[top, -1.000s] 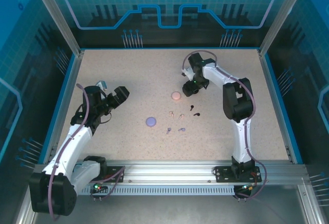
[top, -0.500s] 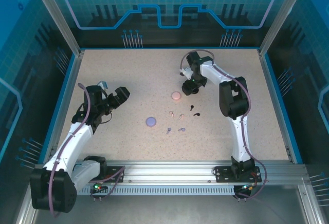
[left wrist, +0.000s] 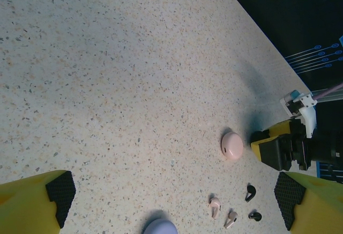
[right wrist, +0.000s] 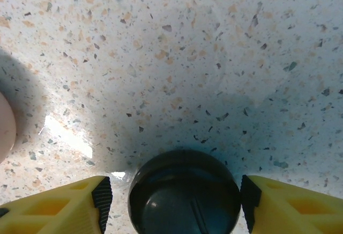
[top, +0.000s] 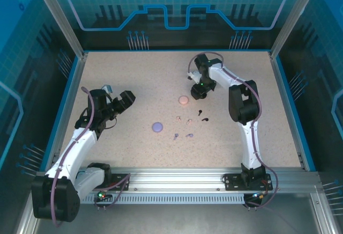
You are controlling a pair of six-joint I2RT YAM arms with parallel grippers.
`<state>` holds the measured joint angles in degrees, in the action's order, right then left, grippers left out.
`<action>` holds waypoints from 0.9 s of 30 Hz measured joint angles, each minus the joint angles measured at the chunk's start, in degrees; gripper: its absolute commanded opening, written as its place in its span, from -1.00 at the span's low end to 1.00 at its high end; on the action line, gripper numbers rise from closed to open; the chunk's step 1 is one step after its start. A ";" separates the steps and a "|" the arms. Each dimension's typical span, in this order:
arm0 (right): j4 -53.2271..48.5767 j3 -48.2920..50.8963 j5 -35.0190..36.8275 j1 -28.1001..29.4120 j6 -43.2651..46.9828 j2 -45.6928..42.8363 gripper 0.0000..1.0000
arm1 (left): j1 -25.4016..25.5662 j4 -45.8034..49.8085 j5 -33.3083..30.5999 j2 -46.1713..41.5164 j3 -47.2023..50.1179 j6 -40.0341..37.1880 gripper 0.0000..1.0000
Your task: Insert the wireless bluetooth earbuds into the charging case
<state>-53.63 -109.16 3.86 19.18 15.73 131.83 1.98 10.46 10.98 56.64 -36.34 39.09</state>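
Top view: left gripper [top: 122,100] spread over bare table [top: 134,73]. Right gripper [top: 197,90] just beyond pink case [top: 183,100]. Six earbuds [top: 188,121] lie loose between it and purple case [top: 157,127].

Left wrist: fingers [left wrist: 32,207] wide apart, holding nothing. Pink and black earbuds lie near the pink case.

Right wrist: fingers [right wrist: 102,196] straddle black case [right wrist: 184,191], with a gap at the left pad, so not pinching.
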 measured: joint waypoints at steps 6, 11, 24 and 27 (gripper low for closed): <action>-0.44 0.04 0.11 0.00 0.26 0.00 0.29 | 0.02 0.00 0.00 0.00 0.00 0.00 0.97; -1.01 0.04 0.24 0.00 0.46 0.57 0.29 | 0.02 0.00 0.00 0.00 0.00 0.00 0.98; -1.42 -0.46 0.44 0.00 1.07 1.60 0.05 | 0.02 0.00 -0.02 0.39 0.00 0.00 0.97; -1.16 -0.15 0.52 0.00 1.07 1.36 0.01 | 0.02 0.00 0.00 0.44 0.00 0.00 0.97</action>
<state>-54.78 -109.32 4.38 19.18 16.80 133.19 2.00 10.46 10.98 57.08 -36.34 39.09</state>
